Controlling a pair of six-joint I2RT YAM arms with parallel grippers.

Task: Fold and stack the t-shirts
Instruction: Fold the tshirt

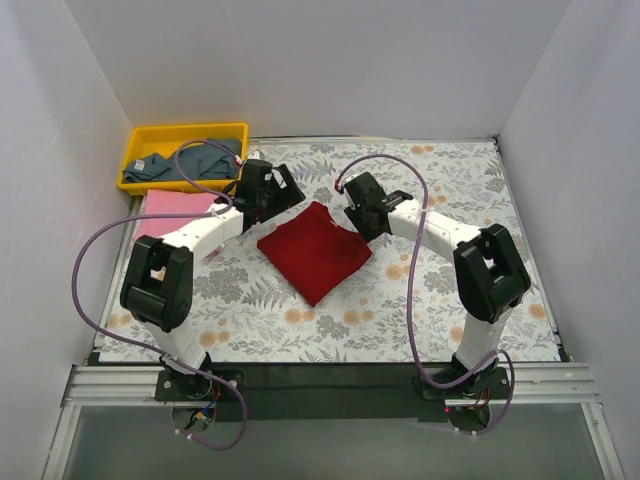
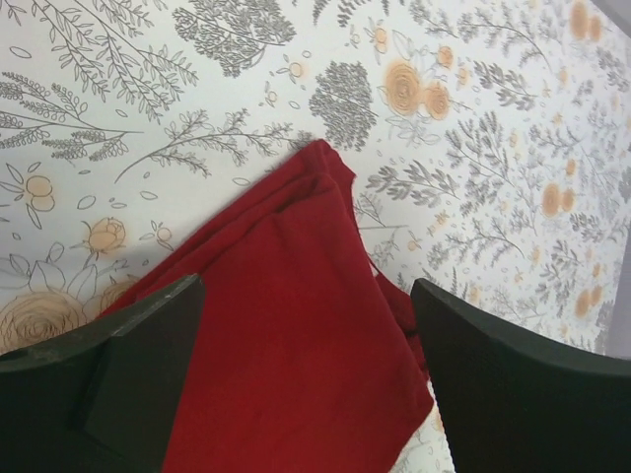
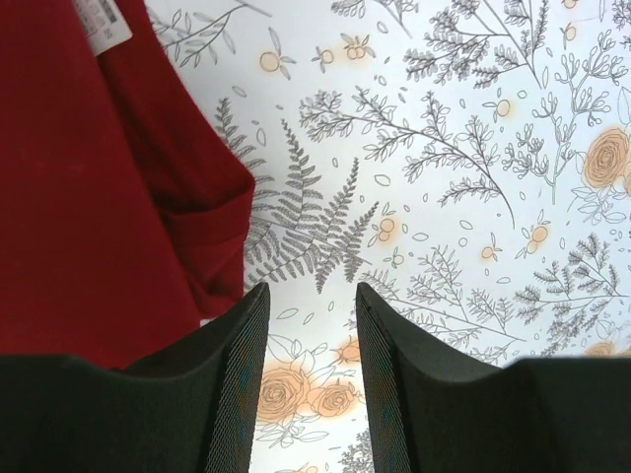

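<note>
The dark red t-shirt (image 1: 315, 250) lies folded into a square on the flowered table. My left gripper (image 1: 285, 195) hovers over its far left corner, jaws wide open; in the left wrist view the red t-shirt (image 2: 286, 365) lies below the gripper (image 2: 306, 288). My right gripper (image 1: 357, 215) is at the shirt's far right edge, open and empty (image 3: 311, 288), with the red t-shirt (image 3: 99, 197) and its white label (image 3: 104, 25) to the left of the fingers. The pink t-shirt (image 1: 175, 205) lies folded at the left. The blue-grey t-shirt (image 1: 190, 162) lies crumpled in the bin.
The yellow plastic bin (image 1: 150, 140) stands at the far left corner. White walls close the table on the left, back and right. A dark strip with the arm bases (image 1: 330, 375) runs along the near edge. Purple cables loop from both arms.
</note>
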